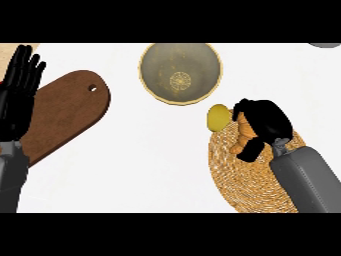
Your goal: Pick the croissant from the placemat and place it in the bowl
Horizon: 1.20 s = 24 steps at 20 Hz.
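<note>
The croissant (242, 136) lies on the round woven placemat (239, 180) at the lower right. My right hand (265, 120) is curled over it, thumb on its near side, and hides most of it. A grey bowl (180, 72) with a yellow rim stands empty behind the placemat, at the top centre. My left hand (14, 95) rests open at the left edge, fingers up.
A yellow round object (217, 116) sits at the placemat's far edge, just left of my right hand. A brown wooden cutting board (66, 115) lies at the left, partly under my left hand. A grey thing (324, 45) peeks in at the top right.
</note>
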Each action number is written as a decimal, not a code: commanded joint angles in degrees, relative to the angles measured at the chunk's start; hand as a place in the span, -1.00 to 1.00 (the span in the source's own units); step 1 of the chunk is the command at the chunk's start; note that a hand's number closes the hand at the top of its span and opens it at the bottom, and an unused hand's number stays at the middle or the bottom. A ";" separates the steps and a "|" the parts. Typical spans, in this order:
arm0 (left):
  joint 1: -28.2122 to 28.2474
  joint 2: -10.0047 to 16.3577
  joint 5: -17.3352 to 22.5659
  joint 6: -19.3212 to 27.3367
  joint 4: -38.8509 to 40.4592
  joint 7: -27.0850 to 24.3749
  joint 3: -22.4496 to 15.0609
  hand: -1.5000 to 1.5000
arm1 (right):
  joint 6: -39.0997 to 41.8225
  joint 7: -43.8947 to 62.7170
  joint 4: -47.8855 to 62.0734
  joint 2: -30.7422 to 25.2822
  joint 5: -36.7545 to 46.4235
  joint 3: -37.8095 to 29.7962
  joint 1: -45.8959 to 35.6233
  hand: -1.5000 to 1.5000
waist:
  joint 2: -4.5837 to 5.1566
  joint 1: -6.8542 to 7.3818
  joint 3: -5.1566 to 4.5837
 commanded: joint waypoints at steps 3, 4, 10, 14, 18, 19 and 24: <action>-1.93 -0.88 -0.02 -1.19 -0.96 -0.31 -2.12 0.00 | 4.74 -16.43 3.69 -8.03 -2.04 0.90 -10.61 1.00 | 1.72 4.74 0.35; -2.52 -1.32 0.06 -1.38 -0.84 -0.40 -2.63 0.00 | 5.25 -18.42 4.51 -8.77 -2.67 0.46 -12.25 1.00 | 2.23 4.80 0.32; -3.76 -1.53 -0.32 -1.46 -0.34 0.22 -3.44 0.00 | 4.12 -32.11 9.46 -14.91 -6.61 -4.62 -21.26 1.00 | 2.55 4.62 0.49; -3.96 -1.82 -0.36 -1.46 -0.54 0.15 -3.74 0.00 | 4.52 -41.53 13.59 -16.86 -11.19 -8.08 -25.40 1.00 | 2.53 4.95 0.57; -4.51 -1.97 -1.08 -0.91 -0.18 0.21 -4.09 0.00 | 5.81 -51.96 17.19 -18.42 -16.20 -11.38 -29.54 1.00 | 2.26 4.09 0.60; -4.95 -1.92 -0.82 -0.85 -0.34 0.54 -3.88 0.00 | 6.34 -53.72 18.52 -18.75 -17.14 -12.20 -30.72 1.00 | 2.23 4.42 0.56; -5.81 -2.24 -1.23 0.11 0.58 1.26 -3.79 0.00 | 12.86 -63.41 25.11 -18.99 -24.29 -14.99 -35.86 1.00 | 1.73 3.45 0.30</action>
